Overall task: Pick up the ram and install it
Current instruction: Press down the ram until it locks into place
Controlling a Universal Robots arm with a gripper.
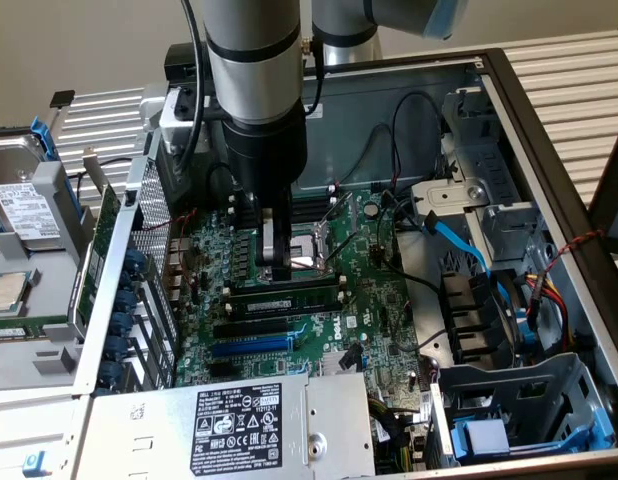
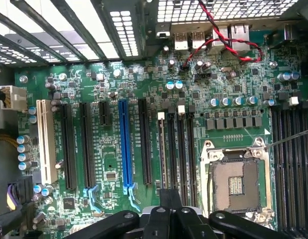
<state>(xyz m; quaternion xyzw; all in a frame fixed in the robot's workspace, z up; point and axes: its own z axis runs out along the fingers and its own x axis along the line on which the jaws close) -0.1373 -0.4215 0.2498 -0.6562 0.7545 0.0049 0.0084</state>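
You are holding the gripper (image 1: 277,262) low over the motherboard (image 2: 109,164). The jaws are looking drawn together in the wrist view, gripper (image 2: 170,199), with nothing showing between them.

Just beyond the jaws, the ram (image 1: 289,298) is lying lengthwise in one of the black memory slots, green edge and dark chips showing. It is apart from the fingers, not in your grip. My read: pick-up and placing are done. I cannot tell whether the stick is pressed fully home or whether the end clips are latched, so seating is what I am counting as possibly left.

Right beside the jaws, the CPU socket (image 2: 236,181) is sitting open and bare. On its far side from the jaws a second bank of memory slots (image 2: 288,164) is looking empty.

Further out the other way, the blue expansion slot (image 2: 125,144) is standing among black ones.

Farthest out, the power supply (image 1: 239,415) is lying at the case edge and a hard drive (image 1: 24,210) is resting outside the case.
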